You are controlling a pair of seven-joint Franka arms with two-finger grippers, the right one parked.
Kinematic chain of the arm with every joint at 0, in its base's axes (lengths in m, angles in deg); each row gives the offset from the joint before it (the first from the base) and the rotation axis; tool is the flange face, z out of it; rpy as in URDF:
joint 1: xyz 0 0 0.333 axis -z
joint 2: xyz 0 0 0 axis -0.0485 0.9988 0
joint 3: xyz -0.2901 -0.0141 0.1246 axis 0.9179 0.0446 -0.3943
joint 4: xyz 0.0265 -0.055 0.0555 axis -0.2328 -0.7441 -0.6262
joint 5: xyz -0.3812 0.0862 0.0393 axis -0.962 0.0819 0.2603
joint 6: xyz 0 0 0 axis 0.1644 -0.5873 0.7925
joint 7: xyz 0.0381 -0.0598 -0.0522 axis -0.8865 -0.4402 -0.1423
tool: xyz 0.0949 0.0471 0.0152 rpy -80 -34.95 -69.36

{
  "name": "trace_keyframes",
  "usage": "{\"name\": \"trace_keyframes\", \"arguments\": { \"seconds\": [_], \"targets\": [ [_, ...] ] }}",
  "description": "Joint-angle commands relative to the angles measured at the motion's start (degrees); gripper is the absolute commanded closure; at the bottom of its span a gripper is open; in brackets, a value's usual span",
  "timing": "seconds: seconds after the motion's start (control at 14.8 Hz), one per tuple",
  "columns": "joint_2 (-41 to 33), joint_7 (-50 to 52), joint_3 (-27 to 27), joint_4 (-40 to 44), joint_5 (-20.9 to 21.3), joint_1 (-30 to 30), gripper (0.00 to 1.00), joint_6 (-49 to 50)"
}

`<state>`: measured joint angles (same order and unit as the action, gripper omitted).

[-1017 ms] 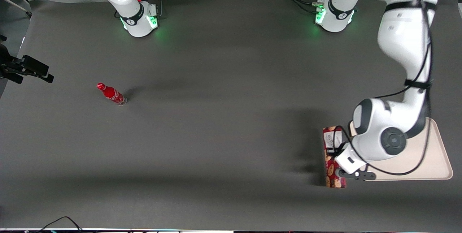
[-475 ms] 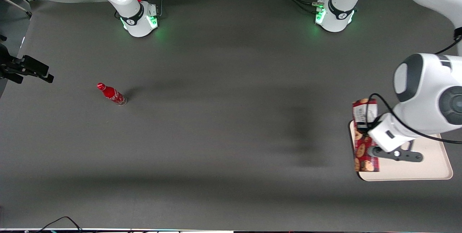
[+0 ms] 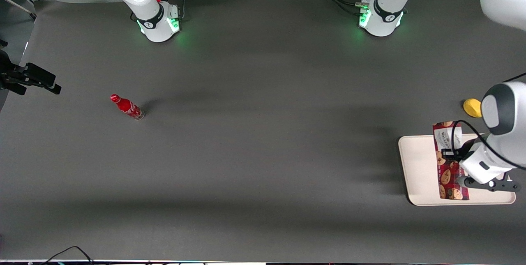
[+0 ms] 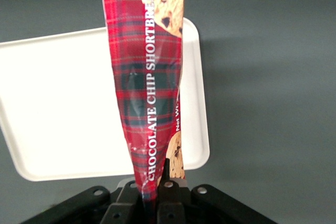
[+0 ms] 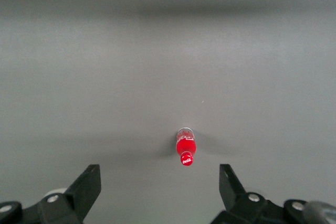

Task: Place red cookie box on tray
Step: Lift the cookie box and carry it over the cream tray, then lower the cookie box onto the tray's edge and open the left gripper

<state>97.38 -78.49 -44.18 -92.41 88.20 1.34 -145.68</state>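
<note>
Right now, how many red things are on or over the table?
2. The red cookie box is held by the gripper over the tray; a small red bottle stands toward the parked arm's end.

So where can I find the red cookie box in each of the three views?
Front view: the red cookie box is above the tray, at the working arm's end of the table, beside the pincer.
Left wrist view: the box is held in the pincer, with the tray under it.
Right wrist view: not in it.
Shared landmark: the cream tray.
</note>
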Motion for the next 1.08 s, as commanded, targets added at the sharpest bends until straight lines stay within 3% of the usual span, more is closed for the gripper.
{"name": "trace_keyframes", "arguments": {
  "seconds": [0.0,0.27,0.47,0.75,1.02],
  "targets": [
    [2.5,1.0,-0.1,-2.5,-2.2,-1.0,1.0,-5.4],
    [2.7,-1.9,-1.4,-5.6,-2.4,-2.4,1.0,-9.0],
    [3.2,-10.4,-2.7,-5.5,-2.1,-5.7,1.0,-9.2],
    [5.4,-24.2,-9.0,-5.0,-3.5,-7.0,1.0,-15.0],
    [9.6,-33.4,-10.4,-2.6,-11.2,-12.7,1.0,-16.6]
  ]
}}
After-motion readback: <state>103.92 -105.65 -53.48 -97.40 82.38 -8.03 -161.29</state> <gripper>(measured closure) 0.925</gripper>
